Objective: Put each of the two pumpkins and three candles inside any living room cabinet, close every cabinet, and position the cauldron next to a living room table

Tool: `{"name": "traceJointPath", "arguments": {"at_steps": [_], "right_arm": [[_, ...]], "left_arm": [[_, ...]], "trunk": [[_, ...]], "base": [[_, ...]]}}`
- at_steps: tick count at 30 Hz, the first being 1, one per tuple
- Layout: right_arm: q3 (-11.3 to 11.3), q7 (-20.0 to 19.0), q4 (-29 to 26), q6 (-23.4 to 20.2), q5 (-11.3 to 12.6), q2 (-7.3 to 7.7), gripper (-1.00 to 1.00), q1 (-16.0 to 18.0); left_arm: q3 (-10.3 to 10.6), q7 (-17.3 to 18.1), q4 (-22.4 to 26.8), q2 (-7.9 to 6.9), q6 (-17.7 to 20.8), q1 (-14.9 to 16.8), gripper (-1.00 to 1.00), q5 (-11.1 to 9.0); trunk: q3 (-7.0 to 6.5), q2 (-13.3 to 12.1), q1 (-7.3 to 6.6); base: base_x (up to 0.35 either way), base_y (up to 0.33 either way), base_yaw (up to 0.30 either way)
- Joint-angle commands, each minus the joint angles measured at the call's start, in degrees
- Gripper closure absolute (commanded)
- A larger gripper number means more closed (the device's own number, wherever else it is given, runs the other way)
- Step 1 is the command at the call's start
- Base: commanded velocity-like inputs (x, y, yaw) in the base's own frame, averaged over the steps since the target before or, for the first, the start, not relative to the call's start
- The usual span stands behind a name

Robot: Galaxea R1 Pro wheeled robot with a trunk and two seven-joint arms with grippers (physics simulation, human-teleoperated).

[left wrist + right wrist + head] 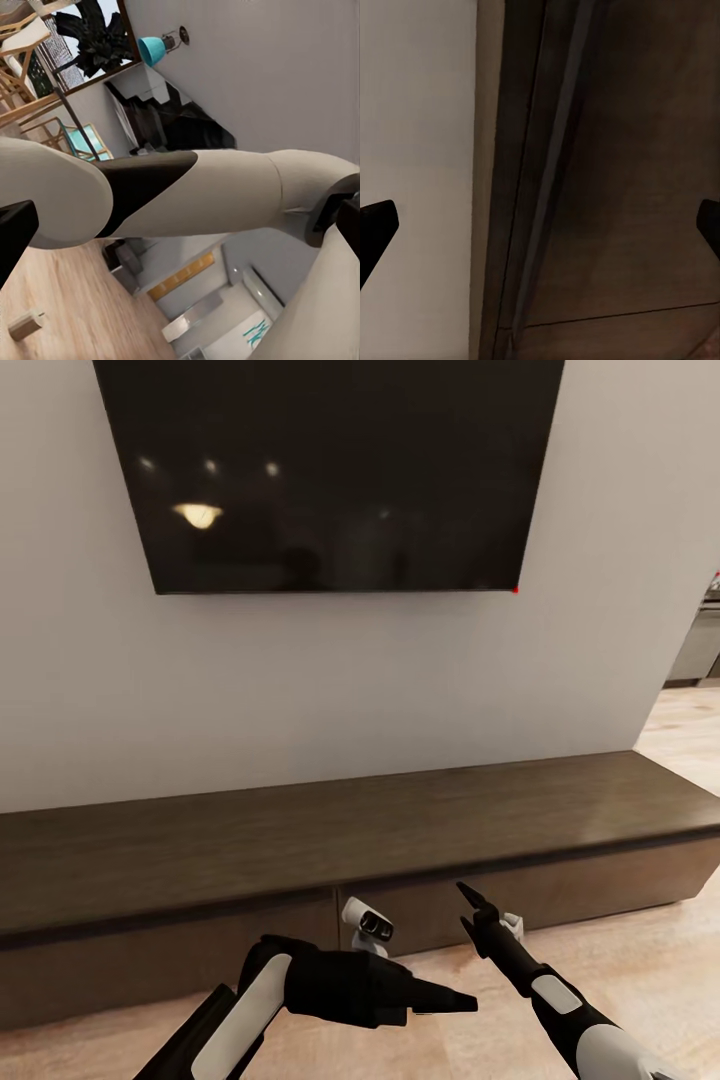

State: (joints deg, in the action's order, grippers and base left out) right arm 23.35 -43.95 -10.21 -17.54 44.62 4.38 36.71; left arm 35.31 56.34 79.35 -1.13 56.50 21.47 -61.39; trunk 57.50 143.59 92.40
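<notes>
Cabinet [400, 830]: drawers appearing closed.
Right gripper [468, 905]: hanging open, empty, facing a drawer front.
Left gripper [445, 1000]: open, empty.
Progress: unverifiable.

The cabinet [400, 830] runs along the wall [330, 680] beneath the television [330, 470]; the right arm reaches toward its front; floor [640, 960] lies before it.

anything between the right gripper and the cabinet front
No. In the head view the right gripper points at the cabinet drawer front with bare air between. The right wrist view shows dark wood between its spread fingertips.
</notes>
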Motion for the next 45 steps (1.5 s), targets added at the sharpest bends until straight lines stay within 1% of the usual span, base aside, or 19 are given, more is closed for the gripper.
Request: {"name": "traceJointPath", "arguments": {"at_steps": [1, 13, 28, 35, 45], "right_arm": [[0.0, -0.1, 0.0, -0.5, 0.5, 0.01, -1.00, 0.0], [0.0, -0.1, 0.0, -0.4, 0.4, 0.04, -1.00, 0.0], [0.0, -0.2, 0.0, -0.2, 0.4, 0.16, -1.00, 0.0], [0.0, -0.5, 0.1, 3.2, 0.5, 0.22, -1.00, 0.0], [-0.1, -1.2, 0.1, 3.6, 0.5, 0.19, -1.00, 0.0]], "left_arm": [[0.1, 0.0, 0.0, -0.03, 0.2, 0.1, -1.00, -0.2], [0.0, 0.0, 0.0, -0.02, 0.2, 0.1, -1.00, -0.3], [0.0, 0.0, 0.0, -0.01, 0.2, 0.0, -1.00, -0.3], [0.0, 0.0, 0.0, -0.01, 0.2, 0.0, -1.00, -0.2], [0.0, 0.0, 0.0, -0.01, 0.2, 0.0, -1.00, -0.2]], "trunk": [[0.05, 0.0, 0.00], [0.05, 0.0, 0.00], [0.05, 0.0, 0.00], [0.05, 0.0, 0.00], [0.05, 0.0, 0.00]], "base": [[0.171, 0.000, 0.000], [0.126, 0.000, 0.000], [0.010, 0.000, 0.000], [0.000, 0.000, 0.000], [0.036, 0.000, 0.000]]}}
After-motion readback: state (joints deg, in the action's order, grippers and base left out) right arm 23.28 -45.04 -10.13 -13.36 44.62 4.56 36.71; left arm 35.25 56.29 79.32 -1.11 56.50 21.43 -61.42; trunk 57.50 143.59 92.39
